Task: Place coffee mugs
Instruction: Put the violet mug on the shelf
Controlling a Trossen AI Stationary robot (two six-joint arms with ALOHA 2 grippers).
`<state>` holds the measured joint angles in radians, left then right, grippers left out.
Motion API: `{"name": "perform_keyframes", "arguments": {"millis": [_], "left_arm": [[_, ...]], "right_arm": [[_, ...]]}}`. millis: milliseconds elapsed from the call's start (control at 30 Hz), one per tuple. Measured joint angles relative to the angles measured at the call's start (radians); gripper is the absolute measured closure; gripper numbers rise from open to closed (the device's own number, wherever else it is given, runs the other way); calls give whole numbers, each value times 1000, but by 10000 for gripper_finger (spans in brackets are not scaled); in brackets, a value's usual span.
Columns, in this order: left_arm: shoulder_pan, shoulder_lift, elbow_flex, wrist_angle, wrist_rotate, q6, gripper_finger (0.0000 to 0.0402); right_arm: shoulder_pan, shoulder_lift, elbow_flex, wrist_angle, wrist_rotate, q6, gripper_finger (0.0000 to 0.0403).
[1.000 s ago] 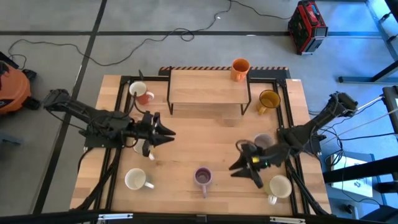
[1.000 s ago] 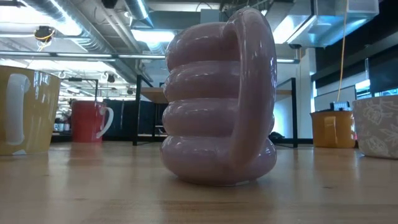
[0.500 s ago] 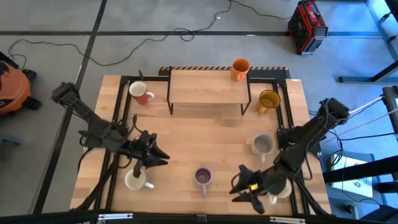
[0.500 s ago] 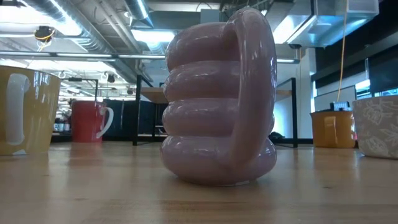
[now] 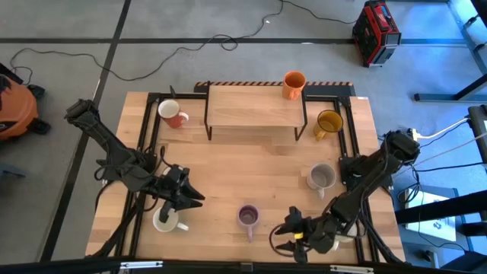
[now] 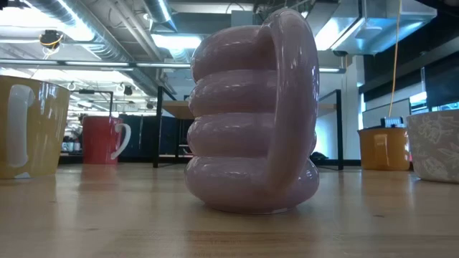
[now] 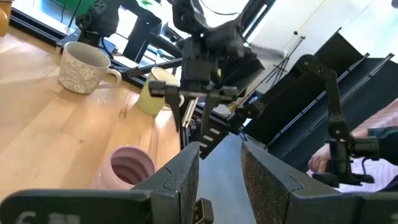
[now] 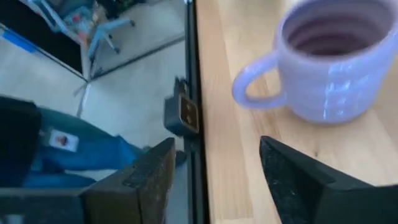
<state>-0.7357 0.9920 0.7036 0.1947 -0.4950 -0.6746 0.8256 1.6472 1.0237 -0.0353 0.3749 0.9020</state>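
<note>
Reaching along the worktop's front edge, our right gripper (image 5: 291,237), fingers spread and empty, nears the purple mug (image 5: 248,217), handle facing it.

Industrial lab: exposed ceiling ducts (image 6: 107,32); concrete floor (image 5: 68,84); trailing cables (image 5: 183,49)

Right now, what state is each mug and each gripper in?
Purple mug: upright, free.
Grey mug: upright, free.
Mustard mug: upright.
Orange mug: upright on the shelf.
Red-orange mug: upright.
White mug: upright, under the left gripper.
Left gripper: partly open, empty.
Right gripper: open, empty.
</note>
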Motion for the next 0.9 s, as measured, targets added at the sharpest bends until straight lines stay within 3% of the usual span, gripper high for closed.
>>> {"name": "perform_keyframes", "arguments": {"millis": [400, 733, 900], "left_arm": [[0, 3, 0, -1, -51, -4, 288], [0, 3, 0, 0, -73, -25, 288], [0, 3, 0, 0, -90, -44, 288]], "right_arm": [[27, 182, 0, 79, 85, -84, 169], [-55, 304, 0, 425, 110, -280, 169], [-76, 355, 0, 540, 116, -283, 169]]}}
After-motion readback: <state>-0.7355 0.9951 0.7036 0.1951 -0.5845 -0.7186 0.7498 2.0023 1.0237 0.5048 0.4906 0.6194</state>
